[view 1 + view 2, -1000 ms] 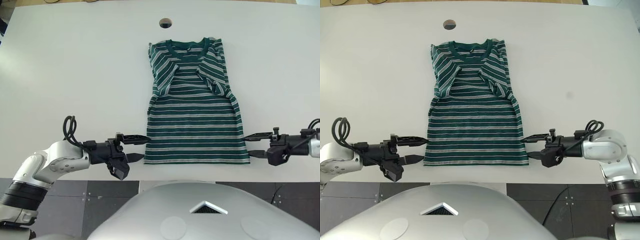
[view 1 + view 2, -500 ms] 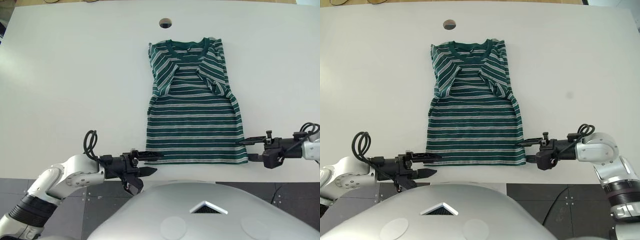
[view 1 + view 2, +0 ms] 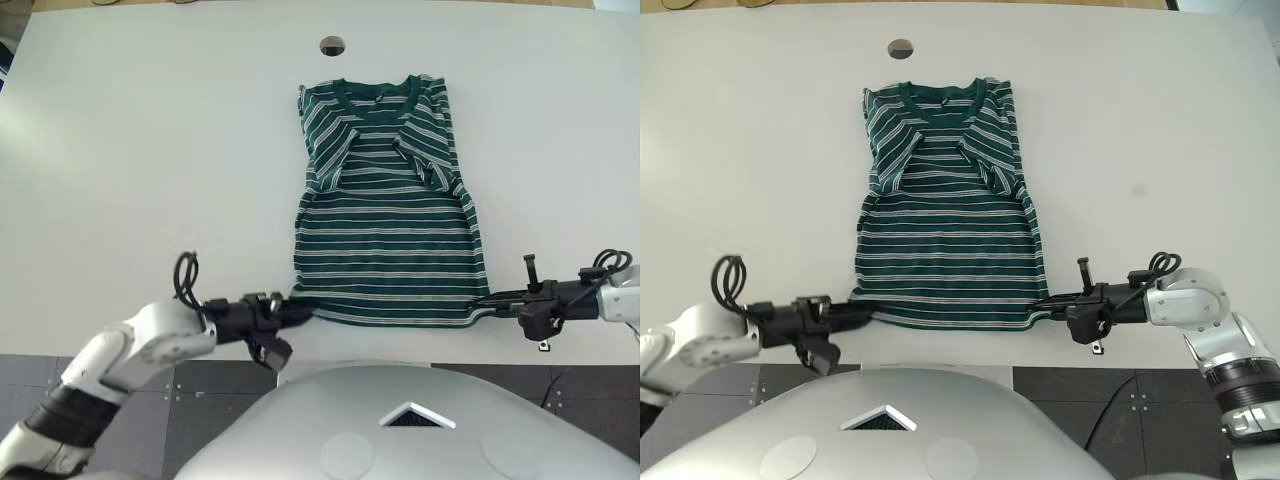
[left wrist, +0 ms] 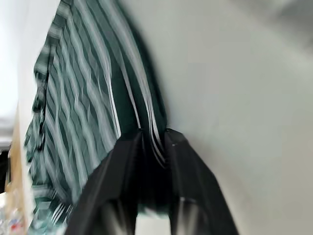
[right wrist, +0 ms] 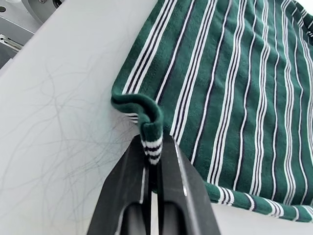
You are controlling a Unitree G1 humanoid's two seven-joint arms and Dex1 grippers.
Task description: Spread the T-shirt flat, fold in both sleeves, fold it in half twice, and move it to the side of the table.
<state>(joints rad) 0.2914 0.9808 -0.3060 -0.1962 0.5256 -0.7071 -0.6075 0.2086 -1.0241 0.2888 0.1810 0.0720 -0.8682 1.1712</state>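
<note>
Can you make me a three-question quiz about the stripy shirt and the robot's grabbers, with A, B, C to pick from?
1. Where does the right gripper grip the T-shirt?
A the collar
B a bottom corner
C a sleeve

2. What colour are the T-shirt's stripes?
A red
B yellow
C white

3. How is the left gripper?
A wide open
B shut on the T-shirt
C shut on nothing

Answers:
1 B, the bottom corner is pinched in it.
2 C, white lines run across the dark green cloth.
3 B, the striped cloth runs between its closed jaws.
</note>
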